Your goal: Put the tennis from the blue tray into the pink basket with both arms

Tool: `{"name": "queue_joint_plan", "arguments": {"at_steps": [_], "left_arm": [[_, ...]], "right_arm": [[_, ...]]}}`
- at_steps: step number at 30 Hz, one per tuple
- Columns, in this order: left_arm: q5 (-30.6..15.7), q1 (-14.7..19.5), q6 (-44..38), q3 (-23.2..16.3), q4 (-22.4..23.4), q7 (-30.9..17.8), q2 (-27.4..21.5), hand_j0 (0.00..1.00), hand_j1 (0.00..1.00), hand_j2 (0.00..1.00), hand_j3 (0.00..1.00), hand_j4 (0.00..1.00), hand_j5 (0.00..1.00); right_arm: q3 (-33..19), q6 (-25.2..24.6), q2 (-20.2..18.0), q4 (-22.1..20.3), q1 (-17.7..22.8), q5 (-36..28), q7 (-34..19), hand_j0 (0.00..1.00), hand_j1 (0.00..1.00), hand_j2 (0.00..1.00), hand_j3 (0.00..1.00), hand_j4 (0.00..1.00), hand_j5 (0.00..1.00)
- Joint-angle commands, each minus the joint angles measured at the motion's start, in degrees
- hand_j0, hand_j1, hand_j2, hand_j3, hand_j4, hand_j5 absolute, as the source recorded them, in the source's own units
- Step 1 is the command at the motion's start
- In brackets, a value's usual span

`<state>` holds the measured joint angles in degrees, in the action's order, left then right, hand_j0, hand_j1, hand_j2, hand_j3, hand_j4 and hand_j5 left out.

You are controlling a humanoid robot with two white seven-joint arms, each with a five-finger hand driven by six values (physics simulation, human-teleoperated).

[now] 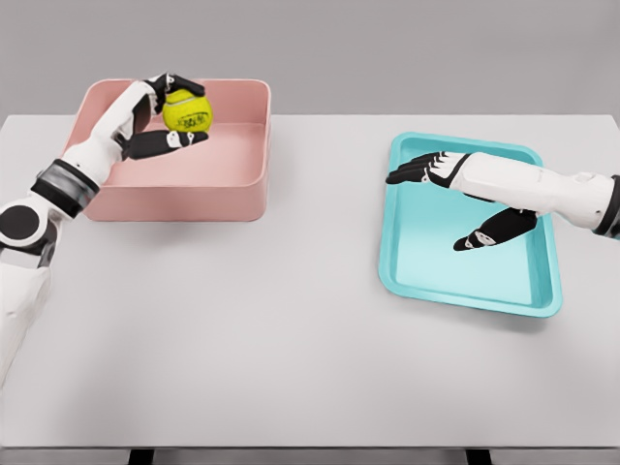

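Observation:
A yellow-green tennis ball (187, 110) hangs over the pink basket (232, 199) at the table's back left. My left hand (172, 108) is shut on the ball, with black fingertips over its top and the thumb beneath. The blue tray (426, 286) lies on the right side of the table with nothing in it. Over the tray hovers my right hand (448, 201), open, its fingers pointing left and the thumb spread toward the near side.
The white table (291, 349) carries only the basket and the tray, with a wide gap between them. The basket's near wall rises well above the tabletop.

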<state>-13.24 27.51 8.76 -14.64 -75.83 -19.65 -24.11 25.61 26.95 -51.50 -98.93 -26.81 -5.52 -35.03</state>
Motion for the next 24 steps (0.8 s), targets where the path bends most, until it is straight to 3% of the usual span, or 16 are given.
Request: {"name": "queue_joint_plan", "arguments": {"at_steps": [1, 9, 10, 11, 13, 20, 24], "left_arm": [[-0.3, 0.0, -0.2, 0.1, 2.1, 0.1, -0.1, 0.47, 0.47, 0.47, 0.47, 0.47, 0.47], [-0.3, 1.1, -0.2, 0.0, 5.4, 0.0, 0.0, 0.49, 0.49, 0.49, 0.49, 0.49, 0.49], [0.0, 1.2, -0.2, -0.1, 5.4, 0.0, 0.0, 0.59, 0.59, 0.59, 0.59, 0.59, 0.59], [0.0, 1.2, -0.2, -0.1, 5.4, 0.0, 0.0, 0.82, 0.82, 0.82, 0.82, 0.82, 0.82], [-0.1, 1.2, -0.2, 0.0, 5.4, 0.0, 0.0, 0.96, 0.96, 0.96, 0.96, 0.96, 0.96], [-0.6, 1.3, 0.6, 0.1, 3.7, -0.1, -0.2, 1.0, 1.0, 1.0, 1.0, 1.0, 1.0], [-2.5, -0.8, 3.1, 0.3, -5.4, -0.1, -4.4, 1.0, 1.0, 1.0, 1.0, 1.0, 1.0]], "right_arm": [[0.0, -0.1, 0.0, 0.0, 0.0, -0.4, 0.0, 1.0, 1.0, 1.0, 1.0, 1.0, 1.0], [0.0, -0.1, 0.0, -0.2, 0.0, -0.4, 0.0, 1.0, 1.0, 1.0, 1.0, 1.0, 1.0], [0.0, -0.1, 0.0, -0.5, 0.0, -0.4, 0.0, 1.0, 1.0, 1.0, 1.0, 1.0, 1.0], [0.0, -0.1, 0.0, -0.5, 0.0, -0.4, 0.0, 1.0, 1.0, 1.0, 1.0, 1.0, 1.0], [0.0, -0.1, -0.1, -0.6, 0.0, -0.4, 0.0, 1.0, 1.0, 1.0, 1.0, 1.0, 1.0], [0.0, -0.2, -0.1, -1.0, 0.1, -0.5, 0.0, 1.0, 1.0, 1.0, 1.0, 1.0, 1.0], [0.1, -0.3, -0.1, -1.0, 0.1, -0.5, 0.0, 1.0, 1.0, 1.0, 1.0, 1.0, 1.0]]}}
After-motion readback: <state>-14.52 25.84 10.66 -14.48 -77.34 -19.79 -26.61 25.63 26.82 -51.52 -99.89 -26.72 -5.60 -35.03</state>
